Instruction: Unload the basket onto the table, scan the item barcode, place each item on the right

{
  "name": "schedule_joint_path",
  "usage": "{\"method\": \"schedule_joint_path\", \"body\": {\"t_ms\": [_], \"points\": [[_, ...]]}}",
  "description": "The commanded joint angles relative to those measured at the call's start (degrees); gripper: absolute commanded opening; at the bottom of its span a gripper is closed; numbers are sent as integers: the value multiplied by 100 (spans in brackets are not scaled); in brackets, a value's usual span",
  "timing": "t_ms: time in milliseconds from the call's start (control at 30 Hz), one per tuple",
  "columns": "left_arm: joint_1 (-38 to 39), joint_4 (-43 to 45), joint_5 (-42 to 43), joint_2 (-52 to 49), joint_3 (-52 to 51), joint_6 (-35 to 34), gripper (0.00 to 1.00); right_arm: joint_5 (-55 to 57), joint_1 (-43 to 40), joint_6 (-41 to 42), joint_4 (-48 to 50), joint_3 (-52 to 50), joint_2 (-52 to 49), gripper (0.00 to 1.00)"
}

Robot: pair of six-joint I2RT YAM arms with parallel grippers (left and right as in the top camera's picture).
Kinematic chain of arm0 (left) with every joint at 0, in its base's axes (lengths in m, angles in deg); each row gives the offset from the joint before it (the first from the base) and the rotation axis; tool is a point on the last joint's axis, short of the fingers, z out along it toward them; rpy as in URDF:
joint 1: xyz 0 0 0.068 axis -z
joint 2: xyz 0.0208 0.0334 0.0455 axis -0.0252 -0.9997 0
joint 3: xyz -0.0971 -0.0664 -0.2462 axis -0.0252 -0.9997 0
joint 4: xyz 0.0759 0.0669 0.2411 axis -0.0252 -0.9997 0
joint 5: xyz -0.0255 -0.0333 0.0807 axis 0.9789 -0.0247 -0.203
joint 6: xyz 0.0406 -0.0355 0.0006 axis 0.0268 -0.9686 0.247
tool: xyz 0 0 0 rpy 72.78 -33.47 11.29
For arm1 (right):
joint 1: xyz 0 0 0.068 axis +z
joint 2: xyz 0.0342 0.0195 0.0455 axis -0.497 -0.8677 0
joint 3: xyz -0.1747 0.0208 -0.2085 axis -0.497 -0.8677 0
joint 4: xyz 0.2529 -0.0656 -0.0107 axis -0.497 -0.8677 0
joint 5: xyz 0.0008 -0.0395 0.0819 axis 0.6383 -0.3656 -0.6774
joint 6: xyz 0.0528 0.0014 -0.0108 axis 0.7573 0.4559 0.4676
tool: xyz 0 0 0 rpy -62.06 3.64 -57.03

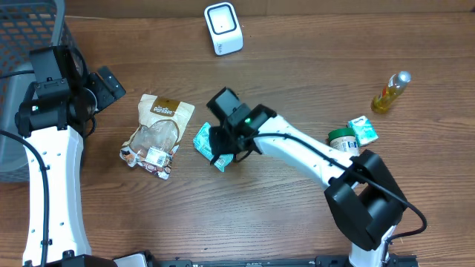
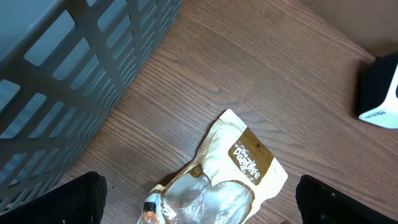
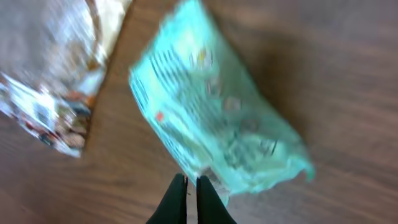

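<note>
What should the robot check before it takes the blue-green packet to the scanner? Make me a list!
1. Right gripper shut on the teal packet: not yet, it is shut but empty.
2. Packet lifted off the table: cannot tell, the picture is blurry.
3. Barcode found and ready to face the scanner: cannot tell, the print is blurred.
4. Way to the scanner free: ok, only bare wood lies between.
5. Left gripper open and out of the way, over by the basket: ok.
</note>
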Motion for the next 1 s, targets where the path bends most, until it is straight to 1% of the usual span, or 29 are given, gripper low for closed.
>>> {"method": "schedule_joint_path", "body": {"t_ms": [0, 133, 233, 500, 600, 700, 800, 867, 933, 967], "points": [[9, 7, -92, 31, 122, 87, 100, 13, 146, 2, 87, -352, 87, 5], [9, 7, -94, 31, 122, 87, 100, 15, 153, 28, 551, -743, 81, 5], [9, 7, -92, 31, 122, 87, 100, 13, 144, 216, 887, -968, 81, 4], [9, 7, -92, 31, 122, 87, 100, 7, 142, 216, 931, -994, 81, 4], [9, 7, -92, 31, 122, 87, 100, -118, 127, 181, 927, -876, 92, 4], [9, 7, -92, 31, 122, 87, 100, -269, 55, 140, 616, -533, 210, 4], [9, 7, -92, 31, 122, 87, 100, -236, -101, -273, 444, -210, 459, 4], [9, 7, -92, 31, 122, 87, 99, -17, -229, -356, 516, -116, 568, 4], [9, 7, -94, 31, 122, 87, 100, 179, -356, -354, 614, -101, 584, 11], [9, 7, -92, 31, 122, 87, 100, 264, -411, -354, 632, -103, 581, 13]]}}
